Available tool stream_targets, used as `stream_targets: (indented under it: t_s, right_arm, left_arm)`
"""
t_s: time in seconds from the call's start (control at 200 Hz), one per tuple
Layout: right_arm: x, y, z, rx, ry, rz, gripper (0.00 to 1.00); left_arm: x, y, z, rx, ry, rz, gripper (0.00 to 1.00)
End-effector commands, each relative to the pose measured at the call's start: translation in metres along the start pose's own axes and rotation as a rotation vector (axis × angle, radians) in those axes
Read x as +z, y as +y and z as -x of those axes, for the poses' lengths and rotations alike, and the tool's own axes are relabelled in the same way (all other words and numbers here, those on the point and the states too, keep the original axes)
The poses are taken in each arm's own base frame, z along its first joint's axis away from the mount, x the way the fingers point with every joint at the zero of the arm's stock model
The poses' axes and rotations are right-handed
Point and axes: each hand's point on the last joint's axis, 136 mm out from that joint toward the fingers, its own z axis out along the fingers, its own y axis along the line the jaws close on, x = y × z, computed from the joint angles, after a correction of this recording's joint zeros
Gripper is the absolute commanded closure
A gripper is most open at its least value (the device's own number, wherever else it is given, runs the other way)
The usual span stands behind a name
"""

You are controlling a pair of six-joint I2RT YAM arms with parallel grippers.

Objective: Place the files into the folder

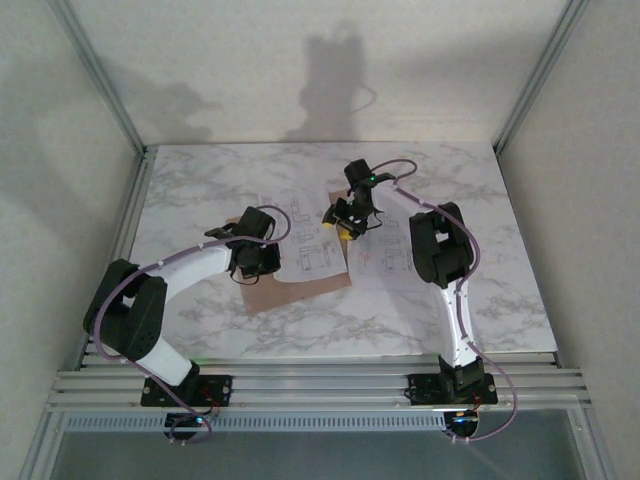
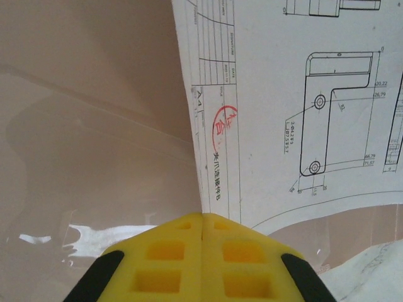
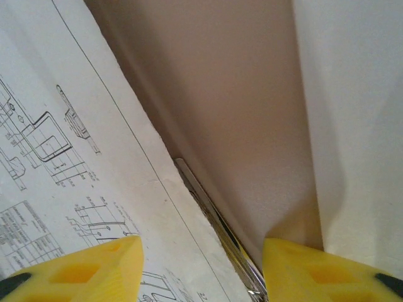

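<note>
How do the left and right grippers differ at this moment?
The left gripper is shut, with no gap at its tips; the right gripper is open, with a clear gap. In the top view, the left gripper sits over the folder's left part, while the right gripper is farther back, among the sheets. Both have yellow fingers and hang low over the paperwork.

pinkish-tan folder [image 2: 94,126], white files [image 2: 283,69], yellow fingers [image 2: 165,263]

Left gripper [image 2: 201,218] closed, yellow fingers pressed flush together; right gripper [image 3: 201,244] spread wide, both reaching inward.
</note>
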Motion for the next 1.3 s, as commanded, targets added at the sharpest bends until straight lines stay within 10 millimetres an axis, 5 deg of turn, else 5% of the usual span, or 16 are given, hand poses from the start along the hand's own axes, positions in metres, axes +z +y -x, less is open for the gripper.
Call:
stream_targets:
  t_s: [0.0, 0.626, 1.292]
  right_arm:
    - [0.005, 0.014, -0.011, -0.024, 0.052, 0.031, 0.49]
    - [-0.038, 0.047, -0.037, -0.102, 0.08, 0.198, 0.56]
    - [-0.013, 0.014, -0.064, -0.269, 0.124, 0.055, 0.67]
  left_arm:
    - [0.001, 0.004, -0.001, 0.007, 0.001, 0.003, 1.0]
    - [0.012, 0.013, -0.004, 0.017, 0.016, 0.041, 1.0]
    - [0.017, 0.013, -0.005, 0.024, 0.027, 0.047, 1.0]
